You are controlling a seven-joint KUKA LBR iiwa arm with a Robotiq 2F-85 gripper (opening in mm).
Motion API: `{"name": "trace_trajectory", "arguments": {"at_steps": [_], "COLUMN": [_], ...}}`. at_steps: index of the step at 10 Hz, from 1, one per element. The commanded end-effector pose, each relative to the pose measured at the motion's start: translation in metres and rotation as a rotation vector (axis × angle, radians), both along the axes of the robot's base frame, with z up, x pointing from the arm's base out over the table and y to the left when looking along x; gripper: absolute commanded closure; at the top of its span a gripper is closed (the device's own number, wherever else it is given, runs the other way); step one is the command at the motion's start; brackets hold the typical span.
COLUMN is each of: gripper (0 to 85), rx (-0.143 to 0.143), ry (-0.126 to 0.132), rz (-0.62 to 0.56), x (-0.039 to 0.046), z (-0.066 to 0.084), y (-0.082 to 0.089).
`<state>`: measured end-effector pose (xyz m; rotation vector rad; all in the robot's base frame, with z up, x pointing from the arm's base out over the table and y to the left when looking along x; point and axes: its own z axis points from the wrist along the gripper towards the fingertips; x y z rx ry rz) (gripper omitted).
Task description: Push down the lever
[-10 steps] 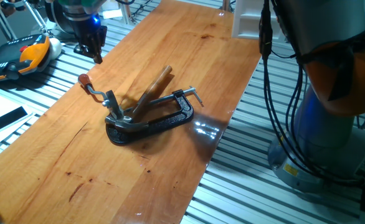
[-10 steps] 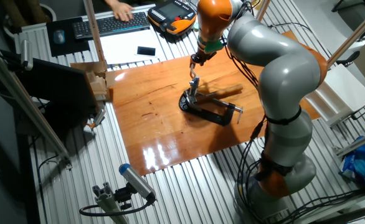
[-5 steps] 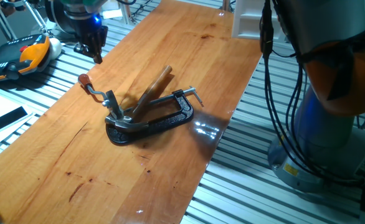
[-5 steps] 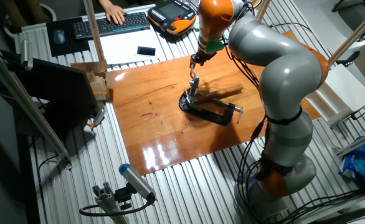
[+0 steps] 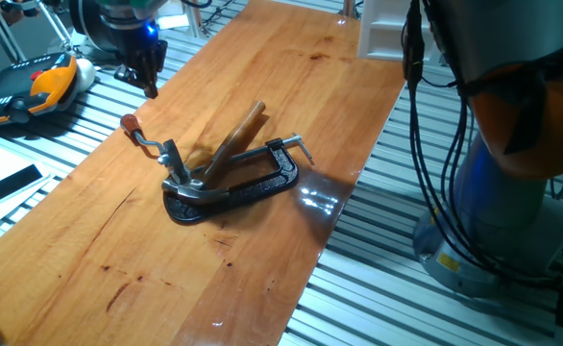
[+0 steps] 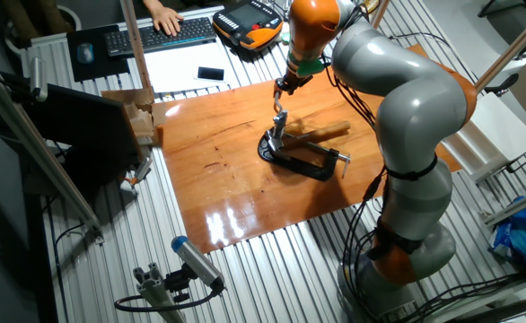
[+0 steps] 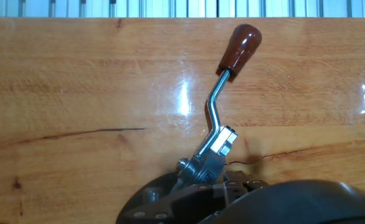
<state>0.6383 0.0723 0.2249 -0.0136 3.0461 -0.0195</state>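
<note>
On wooden table (image 5: pixel 262 86): one lever (image 5: pixel 145 138), one clamp (image 5: pixel 233 187), one gripper (image 5: pixel 147 82) above, grip state indiscernible.

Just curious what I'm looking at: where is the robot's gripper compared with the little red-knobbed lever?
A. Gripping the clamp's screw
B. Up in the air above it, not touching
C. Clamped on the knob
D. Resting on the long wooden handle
B: the gripper hangs above the lever with clear space between them.

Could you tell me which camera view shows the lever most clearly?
The hand view: the lever fills the frame, bent rod and reddish knob sharp. One fixed view shows it small, beside the clamp; in the other fixed view it is tiny, barely discernible.
</note>
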Motion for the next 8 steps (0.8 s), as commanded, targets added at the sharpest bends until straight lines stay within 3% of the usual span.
{"name": "trace_trajectory", "arguments": {"at_steps": [1, 8], "gripper": [85.0, 85.0], "rx": [-0.003, -0.01], "ry": [0.0, 0.0], "rz": [0.0, -0.003], "x": [0.0, 0.0003], "z": [0.0001, 0.0], "y": [0.0, -0.0001]}}
